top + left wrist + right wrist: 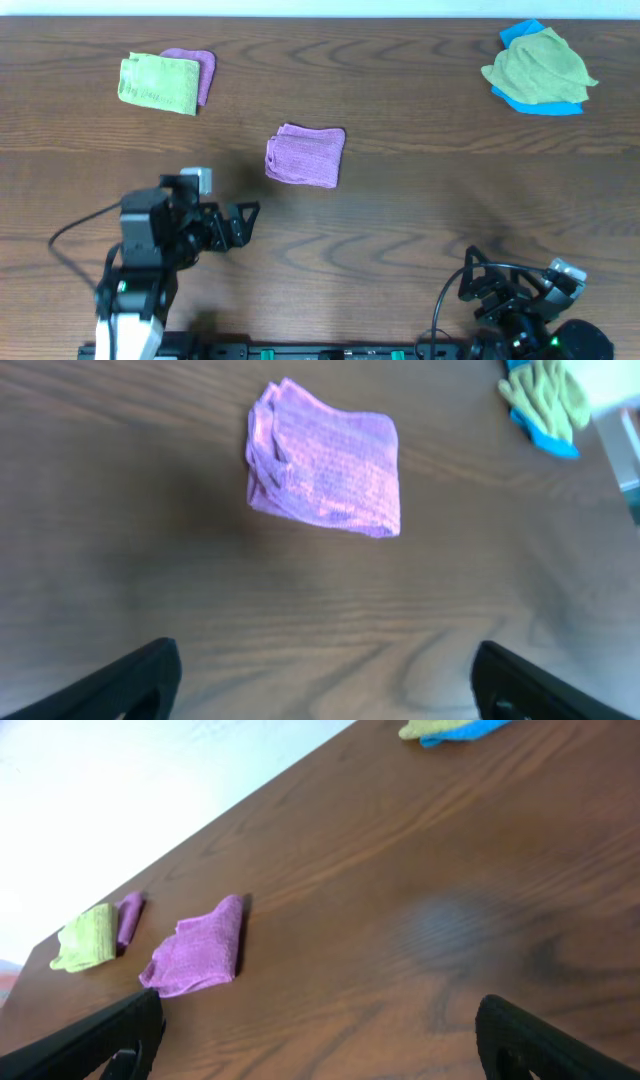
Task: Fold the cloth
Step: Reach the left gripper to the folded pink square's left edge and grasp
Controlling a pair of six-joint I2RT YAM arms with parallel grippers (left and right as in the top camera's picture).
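One big dark brown wood-grain table [420,200] fills every view, and everything else sits on it or over it.

Two black robot arms stand along the table's near edge: the left arm [140,270] at the near-left, the right arm [530,315] at the near-right. Neither reaches the table's middle.

Left gripper [243,225] hovers over bare wood on the table's near-left part. Its wrist view shows the left gripper [325,690] with fingers [130,685] spread wide to both picture edges - nothing between them, nothing held.

Right gripper [468,278] is raised at the table's near-right edge. From its wrist camera the right gripper [320,1045] also has its fingers [540,1040] as far apart as they go, gripping nothing, only bare table under the gap.

At the table's far-right corner lies a crumpled lime-green cloth [540,62] on top of a bright blue cloth [548,104] that peeks out at its edges.

At the table's far-left, a folded lime-green towel [158,83] overlaps a small purple cloth [198,70].

The cloth - a lilac-purple fuzzy microfibre towel [305,156] - lies around the table's middle, slightly left of centre, folded into a small, roughly square pad. In the left wrist view the cloth [325,465] shows stacked layer edges along one side. It lies flat, touched by neither gripper.
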